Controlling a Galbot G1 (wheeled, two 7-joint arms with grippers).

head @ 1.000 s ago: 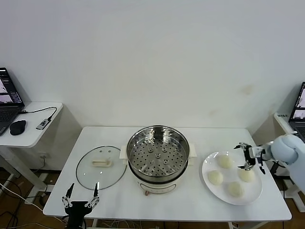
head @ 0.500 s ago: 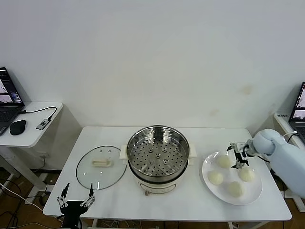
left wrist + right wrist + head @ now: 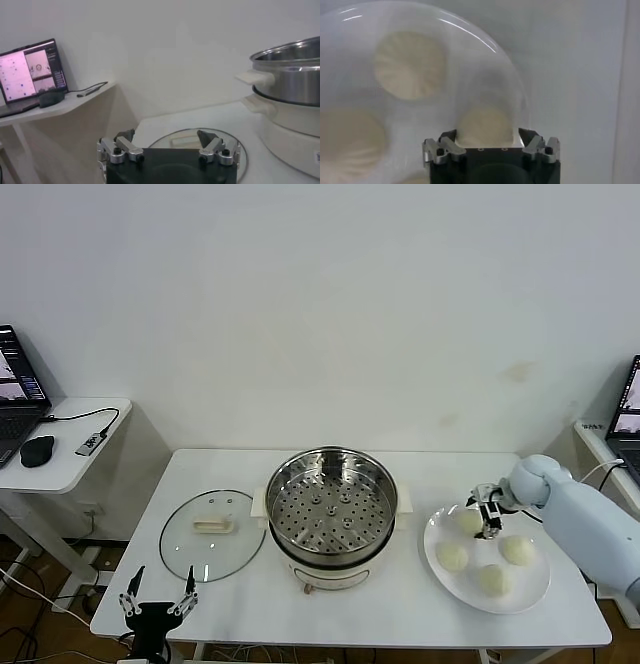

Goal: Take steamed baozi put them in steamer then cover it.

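White table [image 3: 420, 474] filled lower centre of head view. Glass cover [image 3: 211, 534] lay flat at lower left of tabletop, cream handle up — close to steamer's side. Steamer [image 3: 332, 514] stood at table centre, perforated tray bare. White plate [image 3: 440, 579] sat at lower right — four steamed baozi [image 3: 452, 556] on it. Small side table [image 3: 75, 446] at frame's left edge carried mouse [image 3: 37, 450].

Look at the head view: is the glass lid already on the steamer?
No, the glass lid lies flat on the table beside the steamer, whose perforated tray is uncovered.
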